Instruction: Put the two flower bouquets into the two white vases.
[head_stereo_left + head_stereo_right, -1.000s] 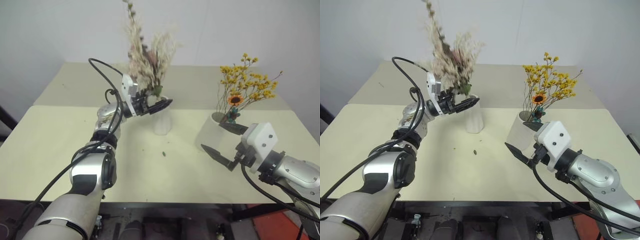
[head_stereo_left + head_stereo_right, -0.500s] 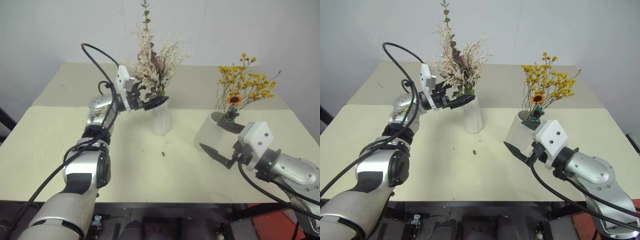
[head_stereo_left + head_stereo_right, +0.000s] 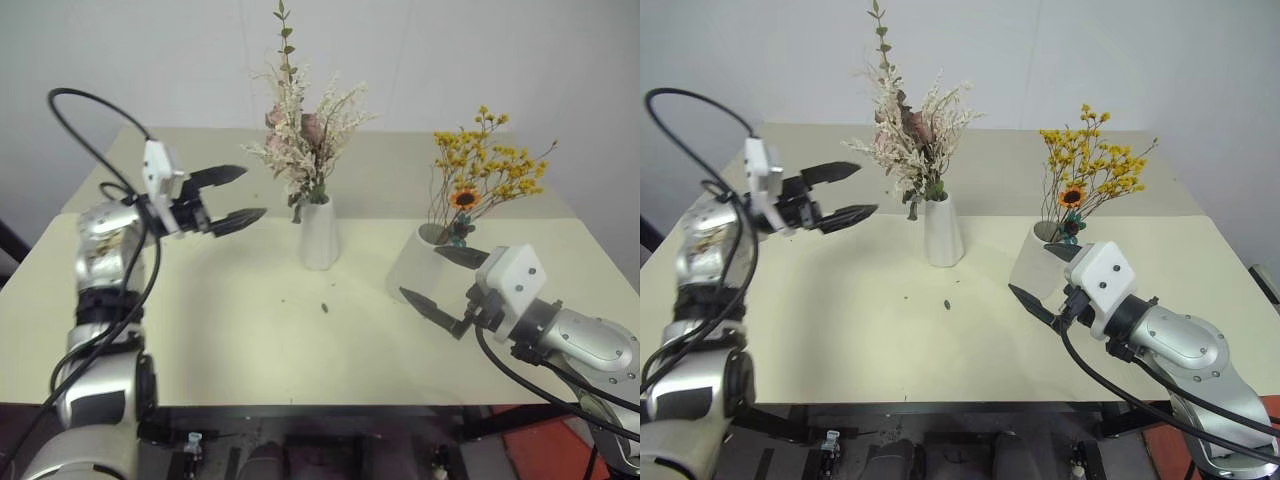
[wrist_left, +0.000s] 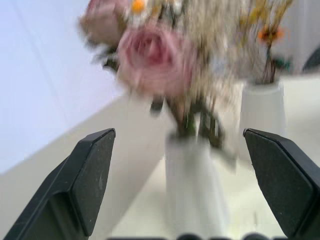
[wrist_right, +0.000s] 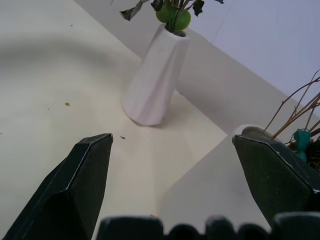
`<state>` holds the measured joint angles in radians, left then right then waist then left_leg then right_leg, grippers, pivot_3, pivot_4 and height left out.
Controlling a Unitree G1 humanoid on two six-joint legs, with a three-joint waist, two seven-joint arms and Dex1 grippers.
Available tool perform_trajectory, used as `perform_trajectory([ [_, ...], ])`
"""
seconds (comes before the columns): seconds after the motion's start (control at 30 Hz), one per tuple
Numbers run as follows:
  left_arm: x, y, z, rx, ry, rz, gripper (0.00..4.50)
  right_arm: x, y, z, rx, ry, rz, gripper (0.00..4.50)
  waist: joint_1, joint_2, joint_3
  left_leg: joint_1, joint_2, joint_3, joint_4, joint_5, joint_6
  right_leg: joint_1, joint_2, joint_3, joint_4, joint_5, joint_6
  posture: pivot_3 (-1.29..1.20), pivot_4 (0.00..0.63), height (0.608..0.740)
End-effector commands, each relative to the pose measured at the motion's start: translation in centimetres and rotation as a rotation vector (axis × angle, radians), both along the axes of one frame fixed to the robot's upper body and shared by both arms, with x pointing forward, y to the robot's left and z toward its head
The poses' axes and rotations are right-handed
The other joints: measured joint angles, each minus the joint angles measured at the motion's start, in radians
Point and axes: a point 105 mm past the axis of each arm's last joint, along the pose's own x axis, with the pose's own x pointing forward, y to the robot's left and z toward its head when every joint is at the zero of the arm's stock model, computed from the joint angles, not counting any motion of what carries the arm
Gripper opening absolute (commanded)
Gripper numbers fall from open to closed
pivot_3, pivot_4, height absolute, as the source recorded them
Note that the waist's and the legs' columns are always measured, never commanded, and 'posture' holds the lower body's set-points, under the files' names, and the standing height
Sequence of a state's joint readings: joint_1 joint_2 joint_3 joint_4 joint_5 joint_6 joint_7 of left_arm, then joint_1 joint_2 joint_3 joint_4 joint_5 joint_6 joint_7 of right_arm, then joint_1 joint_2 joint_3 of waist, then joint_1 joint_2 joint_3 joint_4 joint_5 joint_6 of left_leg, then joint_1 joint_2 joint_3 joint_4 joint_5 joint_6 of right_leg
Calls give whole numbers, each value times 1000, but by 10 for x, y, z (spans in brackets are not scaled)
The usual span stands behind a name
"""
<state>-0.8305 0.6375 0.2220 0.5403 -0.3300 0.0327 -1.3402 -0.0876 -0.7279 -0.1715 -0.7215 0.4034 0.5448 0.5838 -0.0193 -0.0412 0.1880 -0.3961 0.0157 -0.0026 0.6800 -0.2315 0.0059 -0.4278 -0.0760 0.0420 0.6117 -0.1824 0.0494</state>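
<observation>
The left gripper [image 3: 228,195] has been pulled back from the pink-cream bouquet [image 3: 303,140] toward the left edge of the table [image 3: 180,330]; 1 second ago its fingers were at the stems just above the slim vase [image 3: 319,233], now they are well apart from it and nothing is carried. The bouquet has been left standing upright in the slim vase, near the middle of the table, slightly toward the far edge. That release is read as the second placement completed: the yellow-orange bouquet [image 3: 487,172] with its small sunflower already sits in the wider leaning vase [image 3: 420,266] toward the right edge, so 2 bouquets are in 2 vases and the task is judged essentially done, only arm retraction remaining. Left fingers: spread wide, empty, touching nothing; in the left wrist view both tips frame the vase and blooms with open space between. The right gripper [image 3: 447,282] has not moved; its fingers are also spread wide, holding nothing, 1 tip near the rim of the wider vase and the other beside its wall; contact cannot be told. A few small flecks of debris lie on the table in front of the slim vase.
</observation>
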Motion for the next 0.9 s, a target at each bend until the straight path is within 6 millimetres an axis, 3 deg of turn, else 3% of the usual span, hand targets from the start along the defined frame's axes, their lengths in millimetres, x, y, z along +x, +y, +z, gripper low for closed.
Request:
perform_trajectory([
  [0.03, -22, 10, 18, 29, -70, 4, 4480, -3, -4, 10, -7, -47, 4, 4500, 3, 0, 0, 0, 0, 0, 0, 0, 0, 0, 0, 0, 0, 0, 0, 0, 150, 740],
  [0.2, -65, 19, 26, 38, -60, -80, 4480, -14, -32, 12, -24, 31, 3, 4500, 11, 0, 0, -1, 0, 0, 0, 0, 0, 0, -1, -1, -1, 0, 0, 0, 150, 740],
  [0.37, -83, 31, 25, 84, -39, -36, 4480, -30, -69, 9, -75, 145, -17, 4500, 8, 0, 0, 3, 1, 1, -1, 0, 0, 2, -1, -1, -1, -1, -1, 0, 150, 740],
  [0.53, -94, 38, 12, 120, -2, 2, 4480, -42, -104, 8, -121, 238, -84, 4500, 6, 0, 0, 7, 2, 2, -2, 0, 0, 5, 0, 0, 0, -5, -7, 0, 150, 740],
  [0.77, -97, 35, 11, 106, -3, 17, 4480, -49, -145, 18, -143, 292, -198, 4500, 7, 0, 0, 6, 2, 2, -2, 0, 0, 4, 0, 0, -1, -5, -7, 0, 150, 740],
  [0.9, -96, 33, 11, 106, -11, 22, 4480, -50, -151, 21, -134, 307, -215, 4500, 6, 0, 0, 6, 2, 3, -2, 0, 0, 4, 0, 0, -1, -6, -7, 0, 150, 740],
])
